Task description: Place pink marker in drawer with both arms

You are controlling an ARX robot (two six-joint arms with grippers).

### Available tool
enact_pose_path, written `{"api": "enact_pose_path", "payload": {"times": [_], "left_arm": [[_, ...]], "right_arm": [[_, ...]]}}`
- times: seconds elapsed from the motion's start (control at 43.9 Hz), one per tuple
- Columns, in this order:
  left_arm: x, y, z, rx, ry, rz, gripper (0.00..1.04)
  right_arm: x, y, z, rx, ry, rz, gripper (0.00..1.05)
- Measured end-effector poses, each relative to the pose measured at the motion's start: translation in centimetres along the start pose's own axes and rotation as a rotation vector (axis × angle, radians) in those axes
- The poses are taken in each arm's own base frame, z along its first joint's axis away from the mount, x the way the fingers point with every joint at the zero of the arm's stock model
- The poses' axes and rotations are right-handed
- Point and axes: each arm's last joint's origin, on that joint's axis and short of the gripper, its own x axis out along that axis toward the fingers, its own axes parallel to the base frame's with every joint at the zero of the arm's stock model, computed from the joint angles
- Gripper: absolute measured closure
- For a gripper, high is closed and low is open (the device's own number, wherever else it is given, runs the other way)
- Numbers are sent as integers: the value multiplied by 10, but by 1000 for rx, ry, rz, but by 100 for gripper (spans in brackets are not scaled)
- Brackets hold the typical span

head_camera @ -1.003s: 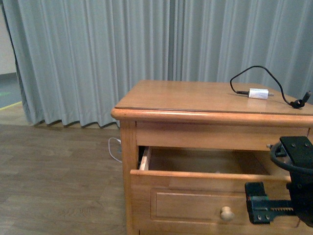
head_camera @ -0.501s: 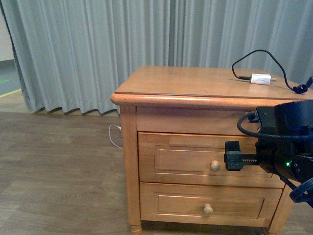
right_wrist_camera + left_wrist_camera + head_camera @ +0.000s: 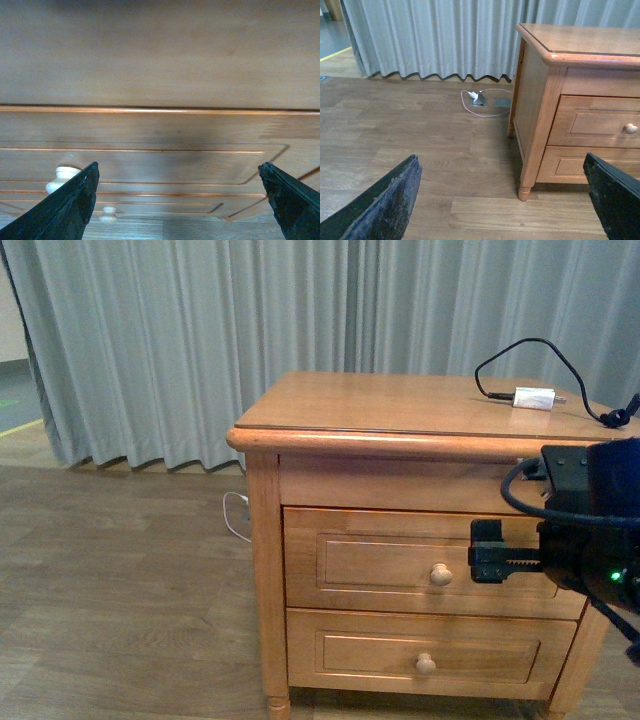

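Observation:
The upper drawer of the wooden nightstand is shut, and its round knob shows. The pink marker is not in view in any frame. My right gripper is open and empty, just right of the knob and close to the drawer front. In the right wrist view its jaws stand wide apart facing the upper drawer panel, with the knob to one side. My left gripper is open and empty above the floor, left of the nightstand; the upper drawer shows there too.
A white charger plug with a black cable lies on the nightstand top. The lower drawer is shut. A white cable and floor socket lie by the grey curtain. Wooden floor spreads to the left.
Earlier the upper drawer stood open. Now the drawer is shut, the view has shifted downward, and my right gripper sits by the knob.

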Motion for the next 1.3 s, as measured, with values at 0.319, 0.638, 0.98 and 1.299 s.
{"api": "enact_pose_path", "payload": {"times": [0.319,0.638,0.98,1.299], "left_arm": [[0,0,0,0,0,0,6],[0,0,0,0,0,0,6],[0,0,0,0,0,0,6],[0,0,0,0,0,0,6]], "right_arm": [[-90,7,51,13,-65,43,8],[-199,28,82,51,-184,85,8],[-238,23,74,94,-329,50,20],[-257,-15,17,1,-386,22,77]]}}
